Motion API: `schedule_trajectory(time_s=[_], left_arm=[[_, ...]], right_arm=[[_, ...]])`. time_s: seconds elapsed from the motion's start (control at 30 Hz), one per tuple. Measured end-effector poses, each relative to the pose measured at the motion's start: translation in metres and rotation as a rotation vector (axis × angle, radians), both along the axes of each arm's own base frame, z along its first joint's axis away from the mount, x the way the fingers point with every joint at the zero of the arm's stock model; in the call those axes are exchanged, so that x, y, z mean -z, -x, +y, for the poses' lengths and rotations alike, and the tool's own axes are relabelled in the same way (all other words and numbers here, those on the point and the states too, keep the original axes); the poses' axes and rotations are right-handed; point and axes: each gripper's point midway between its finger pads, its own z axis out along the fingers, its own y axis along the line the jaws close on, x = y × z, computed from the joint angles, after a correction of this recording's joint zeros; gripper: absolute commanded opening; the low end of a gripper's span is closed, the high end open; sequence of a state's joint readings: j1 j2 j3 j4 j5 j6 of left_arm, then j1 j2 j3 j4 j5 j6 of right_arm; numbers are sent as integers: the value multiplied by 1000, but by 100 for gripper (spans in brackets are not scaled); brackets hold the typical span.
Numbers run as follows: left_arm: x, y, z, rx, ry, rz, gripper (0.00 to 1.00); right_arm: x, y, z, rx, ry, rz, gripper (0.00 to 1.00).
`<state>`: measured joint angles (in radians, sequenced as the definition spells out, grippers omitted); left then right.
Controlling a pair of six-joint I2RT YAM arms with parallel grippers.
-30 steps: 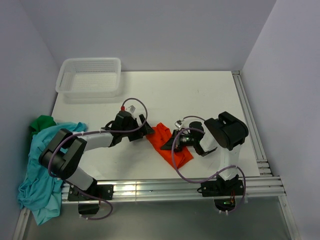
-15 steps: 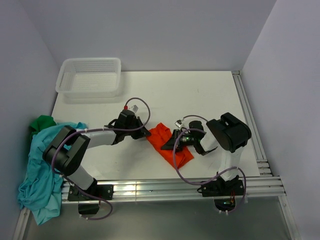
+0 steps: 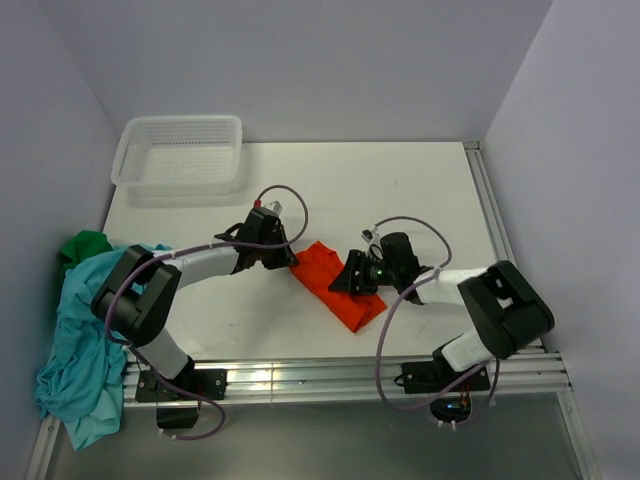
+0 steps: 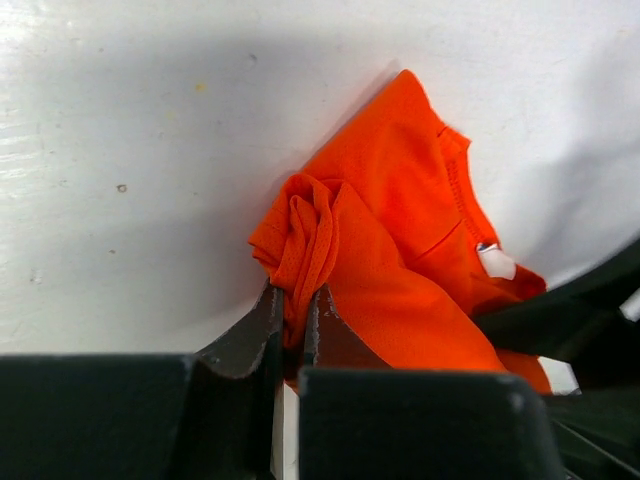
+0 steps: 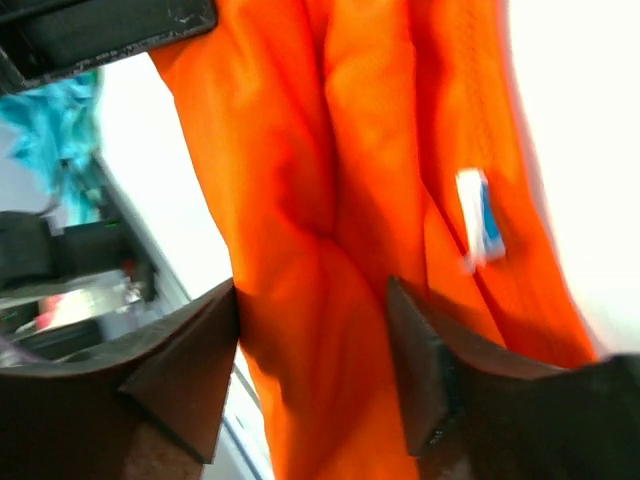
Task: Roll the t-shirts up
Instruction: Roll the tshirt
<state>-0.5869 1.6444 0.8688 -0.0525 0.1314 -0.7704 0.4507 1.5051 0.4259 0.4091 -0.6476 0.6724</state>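
The orange-red t-shirt (image 3: 338, 290) lies bunched in a narrow strip on the white table (image 3: 400, 190), between the two arms. My left gripper (image 3: 290, 261) is shut on a gathered fold at the strip's far-left end (image 4: 300, 240); in the left wrist view its jaws (image 4: 295, 300) pinch the cloth tight. My right gripper (image 3: 347, 280) is open, with its fingers (image 5: 415, 350) standing on either side of the shirt's middle (image 5: 330, 200), cloth between them but not squeezed. A white and blue label (image 5: 482, 225) shows on the shirt.
A teal t-shirt (image 3: 75, 340) and a dark green one (image 3: 85, 245) hang in a heap over the table's left edge. The white mesh basket (image 3: 180, 152) sits at the back left. Aluminium rails (image 3: 340, 375) run along the near edge and the right side.
My left gripper has shut on the end of the orange shirt and shifted slightly right. My right gripper has opened off the cloth, and the right arm has stretched out lower and further right.
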Motion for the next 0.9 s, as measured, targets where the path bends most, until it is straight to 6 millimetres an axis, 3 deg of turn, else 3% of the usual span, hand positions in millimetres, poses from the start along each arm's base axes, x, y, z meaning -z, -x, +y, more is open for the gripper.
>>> schedule_trajectory(time_s=[0.17, 0.37, 0.57, 0.7, 0.9], left_arm=[[5, 3, 3, 10, -31, 9, 0], [4, 4, -1, 31, -41, 2, 0], [3, 0, -7, 59, -52, 6, 0], [3, 1, -7, 69, -58, 16, 0], [5, 3, -7, 82, -70, 27, 0]], right_arm=[[-14, 13, -12, 19, 139, -84, 95], [-42, 26, -13, 21, 294, -250, 97], [-43, 41, -12, -14, 494, -369, 97], [-50, 38, -10, -12, 646, -457, 97], [-67, 37, 28, -42, 837, -619, 97]])
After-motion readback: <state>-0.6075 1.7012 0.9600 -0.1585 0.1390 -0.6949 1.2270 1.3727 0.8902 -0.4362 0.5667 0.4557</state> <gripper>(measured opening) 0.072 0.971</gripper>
